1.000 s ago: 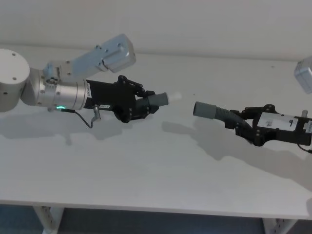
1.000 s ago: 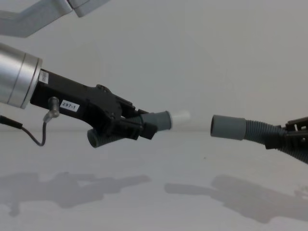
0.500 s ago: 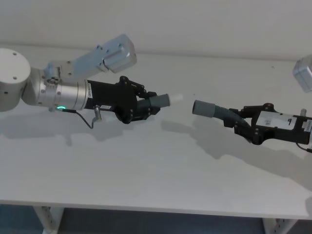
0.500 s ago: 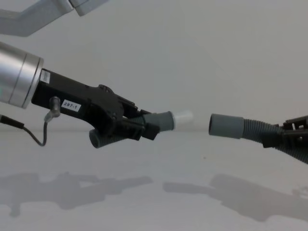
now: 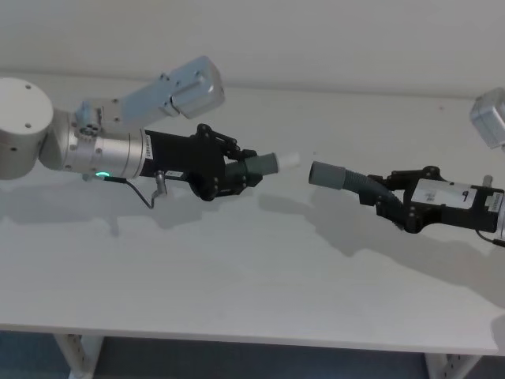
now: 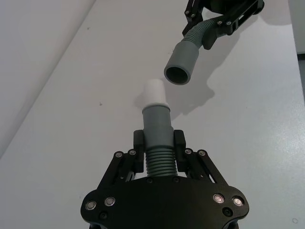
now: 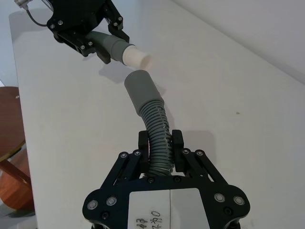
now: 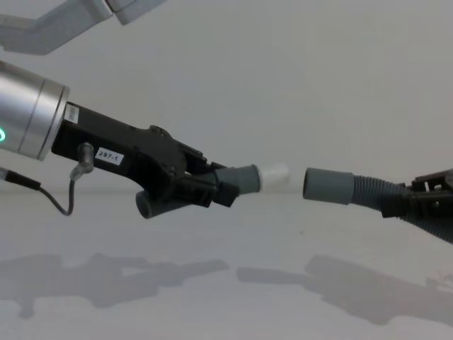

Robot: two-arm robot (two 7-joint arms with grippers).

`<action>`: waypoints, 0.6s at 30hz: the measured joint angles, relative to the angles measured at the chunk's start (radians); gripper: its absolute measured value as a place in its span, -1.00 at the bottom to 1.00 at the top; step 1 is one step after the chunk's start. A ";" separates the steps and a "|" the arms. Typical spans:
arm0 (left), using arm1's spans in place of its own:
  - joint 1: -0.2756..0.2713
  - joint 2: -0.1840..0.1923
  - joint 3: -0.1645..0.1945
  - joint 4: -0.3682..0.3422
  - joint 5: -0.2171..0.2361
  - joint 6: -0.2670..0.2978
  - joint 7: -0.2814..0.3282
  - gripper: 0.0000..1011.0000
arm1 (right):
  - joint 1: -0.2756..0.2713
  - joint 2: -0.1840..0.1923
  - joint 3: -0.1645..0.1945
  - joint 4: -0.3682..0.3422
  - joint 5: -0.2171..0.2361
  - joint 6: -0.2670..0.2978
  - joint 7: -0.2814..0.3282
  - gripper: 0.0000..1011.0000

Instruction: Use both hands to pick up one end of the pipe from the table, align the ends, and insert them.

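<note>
Chest view gives us both pipe pieces held in the air above the table (image 8: 233,297). Our left gripper (image 8: 212,185) is closed on the rear end of the smooth grey cuff of the left pipe piece (image 8: 237,178), whose white tip (image 8: 273,174) points to the right. Our right gripper (image 5: 392,203) clamps narrowly around the right pipe piece (image 8: 368,190). Its grey cuff (image 8: 328,186) faces the tip, near it but not touching.
</note>
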 joint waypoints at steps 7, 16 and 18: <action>-0.005 -0.002 0.007 0.002 -0.002 0.000 0.006 -0.30 | 0.010 -0.003 -0.010 0.006 0.001 -0.001 -0.002 -0.45; -0.011 -0.003 0.015 0.002 -0.007 0.006 0.014 -0.30 | 0.023 -0.007 -0.022 0.015 0.003 0.000 -0.005 -0.45; -0.012 -0.003 0.016 0.002 -0.009 0.008 0.015 -0.30 | 0.026 -0.008 -0.025 0.017 0.003 0.000 -0.006 -0.45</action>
